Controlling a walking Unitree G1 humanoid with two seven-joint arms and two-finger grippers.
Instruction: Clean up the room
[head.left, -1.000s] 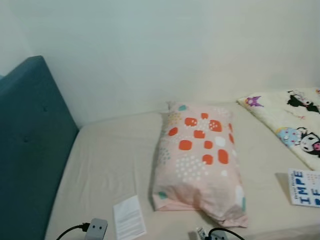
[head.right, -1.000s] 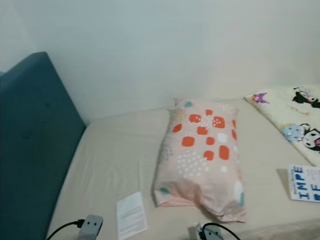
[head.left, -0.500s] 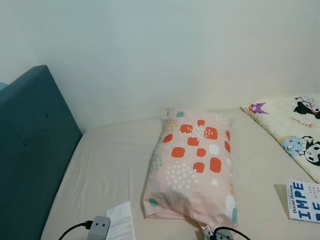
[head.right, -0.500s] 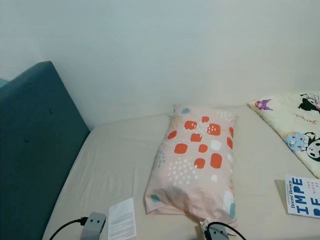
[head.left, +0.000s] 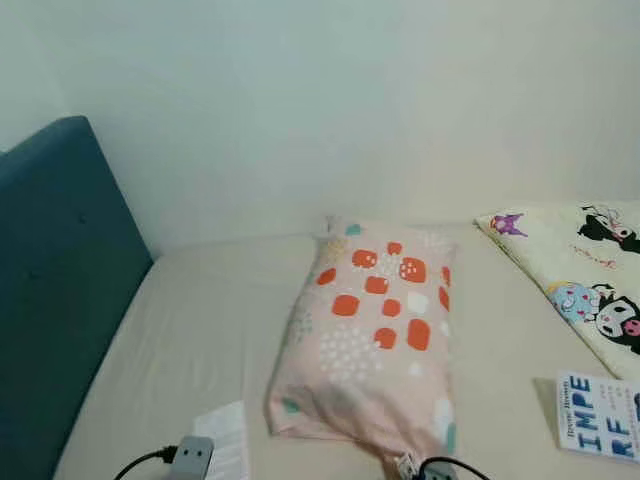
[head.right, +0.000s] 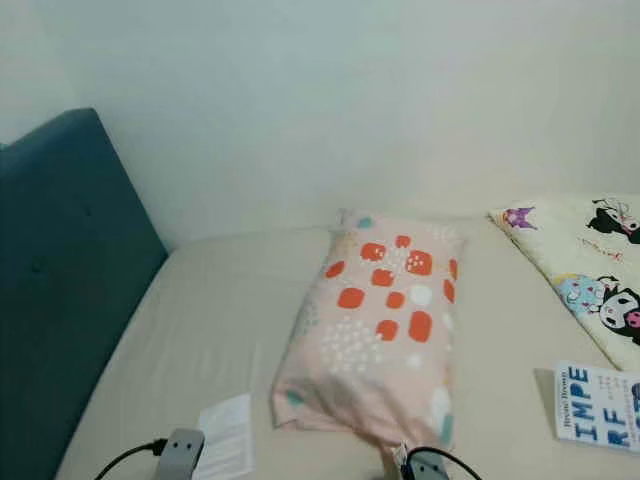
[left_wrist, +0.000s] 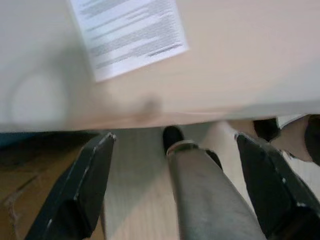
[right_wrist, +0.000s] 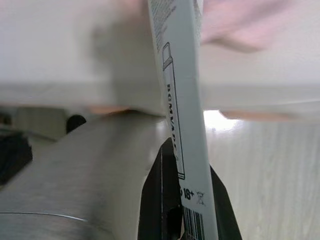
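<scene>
You are standing at the edge of the bed (head.left: 200, 320), looking down on its beige sheet, with the blue headboard (head.left: 50, 300) at your left and the pale wall behind. In the middle lies the pink pillow (head.left: 370, 340) with orange spots, placed lengthwise and a little slanted. At your right, a cartoon-print blanket (head.left: 580, 270) covers the far corner, and near it a book (head.left: 600, 415) with blue letters lies flat on the sheet. Close to the near edge, at your left, there is a printed paper sheet (head.left: 225, 445).

Your left gripper (left_wrist: 180, 195) hangs just in front of the mattress edge with its two black fingers (left_wrist: 85, 190) spread wide, holding nothing; in its wrist view the paper sheet is just above on the bed, and a person's leg in grey trousers stands on the wooden floor (left_wrist: 135, 200) between the fingers. Your right gripper (right_wrist: 175, 210) is pressed together on a flat white package (right_wrist: 177, 100) with printed lines and a barcode, held upright near the bed edge, with the pillow blurred beyond it.

I judge the task is at an early or middle stage. The package is already picked up but not yet put anywhere. The paper sheet and the book are loose on the bed, the pillow is not at the headboard, and the blanket lies flat in the corner. So most of the tidying seems left for you.
</scene>
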